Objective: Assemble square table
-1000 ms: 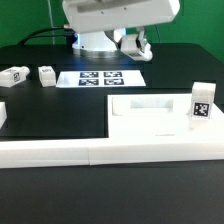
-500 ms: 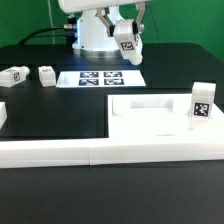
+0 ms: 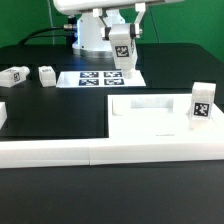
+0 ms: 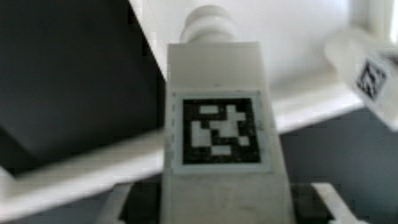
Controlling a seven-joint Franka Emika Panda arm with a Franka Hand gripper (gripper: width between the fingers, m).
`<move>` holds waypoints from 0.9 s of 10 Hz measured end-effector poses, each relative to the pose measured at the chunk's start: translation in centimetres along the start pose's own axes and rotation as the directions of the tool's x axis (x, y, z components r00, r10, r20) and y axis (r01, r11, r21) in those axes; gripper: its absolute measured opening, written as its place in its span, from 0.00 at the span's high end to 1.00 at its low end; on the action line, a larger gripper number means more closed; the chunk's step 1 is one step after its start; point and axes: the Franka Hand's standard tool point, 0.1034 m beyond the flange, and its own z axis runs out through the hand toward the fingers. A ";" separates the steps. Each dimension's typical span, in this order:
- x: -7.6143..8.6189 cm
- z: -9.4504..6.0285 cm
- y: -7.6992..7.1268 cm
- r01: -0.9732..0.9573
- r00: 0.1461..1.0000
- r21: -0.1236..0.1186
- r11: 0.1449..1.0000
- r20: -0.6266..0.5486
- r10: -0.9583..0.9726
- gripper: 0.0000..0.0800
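Above the marker board [image 3: 100,77], the gripper [image 3: 121,38] hangs with its fingers closed partway on a held leg [image 3: 121,52], clear of the black table [image 3: 60,110]. Four legs show. At the exterior view's left lie the outer leg [image 3: 14,75] and the inner leg [image 3: 46,74], near each other. The upright leg [image 3: 200,103] stands at the right corner of the one square slab [image 3: 145,110]. Nothing stands between the held leg and the slab. White border bars [image 3: 100,152] run along the front.
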 end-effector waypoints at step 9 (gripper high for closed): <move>2.8 3.5 -1.5 0.157 0.960 -0.057 0.986 -0.225 -0.166 0.64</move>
